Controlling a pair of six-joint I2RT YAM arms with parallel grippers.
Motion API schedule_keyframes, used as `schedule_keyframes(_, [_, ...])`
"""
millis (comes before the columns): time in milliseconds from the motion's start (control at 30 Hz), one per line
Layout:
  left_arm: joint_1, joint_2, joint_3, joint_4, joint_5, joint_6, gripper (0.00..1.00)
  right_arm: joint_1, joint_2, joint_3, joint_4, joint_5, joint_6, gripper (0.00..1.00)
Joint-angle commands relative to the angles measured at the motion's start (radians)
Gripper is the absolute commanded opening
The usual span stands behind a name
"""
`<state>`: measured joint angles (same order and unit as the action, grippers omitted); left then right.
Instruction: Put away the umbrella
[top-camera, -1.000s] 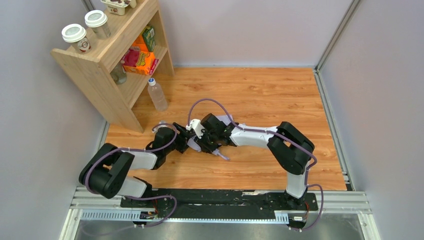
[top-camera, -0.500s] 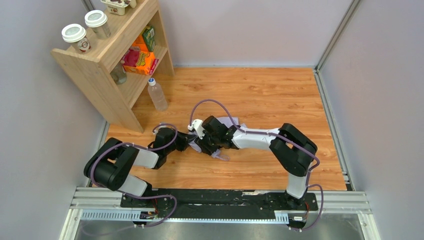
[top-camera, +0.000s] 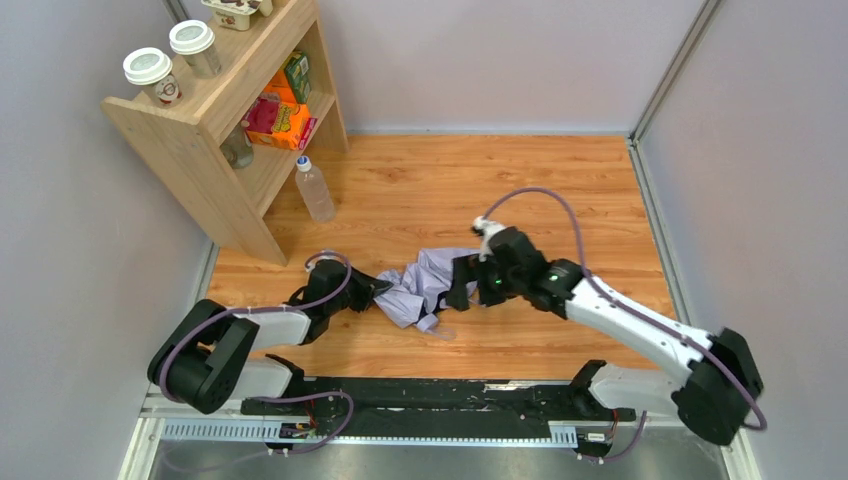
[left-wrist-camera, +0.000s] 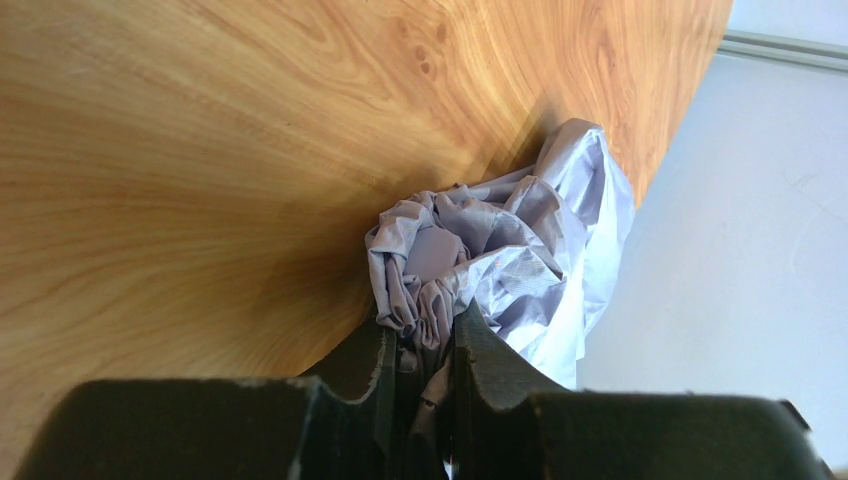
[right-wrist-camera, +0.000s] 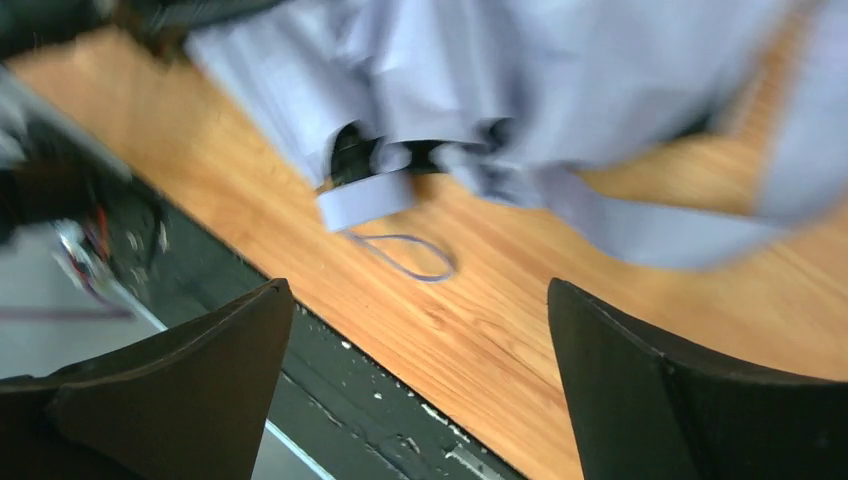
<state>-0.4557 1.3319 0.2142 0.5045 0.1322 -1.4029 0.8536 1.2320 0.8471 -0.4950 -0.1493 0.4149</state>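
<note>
The wooden counter (top-camera: 540, 190) fills the middle of the top view, and the shelf (top-camera: 195, 160) stands in the upper left corner, well apart from the work. The right arm (top-camera: 640, 325), which a second ago crowded over the middle together with the left arm (top-camera: 270, 325), has risen and moved a little to the right and let go. The umbrella (top-camera: 425, 283), mostly hidden before, now shows for the most part. It lies on the counter just below centre as a loose, crumpled heap of pale cloth, neither rolled nor strapped. The right fingers (right-wrist-camera: 200, 370) stand spread wide with nothing between them, near the heap's right edge. The left fingers (left-wrist-camera: 365, 385) have meanwhile closed and pinch a fold of cloth at the heap's left end. The small handle (right-wrist-camera: 365, 200) pokes out at the near edge, and its thin strap (right-wrist-camera: 405, 255) lies in a loop on the wood. I judge that the hold has passed to the left arm, and the cloth still needs gathering before anything can be stowed.
</note>
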Motion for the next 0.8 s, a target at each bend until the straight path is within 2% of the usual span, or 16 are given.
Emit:
schedule_keyframes(0, [0.003,-0.037,-0.042,-0.287,-0.065,0.114,0.0,-0.236,-0.136,-0.153,-0.134,0.028,0.399,1.0])
schedule_keyframes(100, [0.003,-0.062,-0.041,-0.305,-0.062,0.094,0.0,-0.346,-0.192,-0.249,-0.071,0.014,0.568,0.97])
schedule_keyframes(267, [0.002,-0.076,-0.042,-0.313,-0.046,0.062,0.0,-0.366,-0.163,-0.333,0.117,-0.006,0.807,0.81])
schedule_keyframes(400, [0.0,-0.082,-0.039,-0.316,-0.034,0.053,0.0,-0.367,-0.051,-0.347,0.26,-0.015,0.861,0.78])
schedule_keyframes(600, [-0.005,-0.1,-0.038,-0.328,-0.019,0.048,0.0,-0.367,0.104,-0.402,0.472,0.039,0.949,0.68])
schedule_keyframes(700, [-0.006,-0.118,-0.035,-0.349,-0.017,0.048,0.0,-0.366,0.11,-0.445,0.582,0.108,0.956,0.56])
schedule_keyframes(767, [-0.006,-0.129,-0.032,-0.365,-0.016,0.051,0.0,-0.364,0.097,-0.467,0.625,0.149,0.935,0.43])
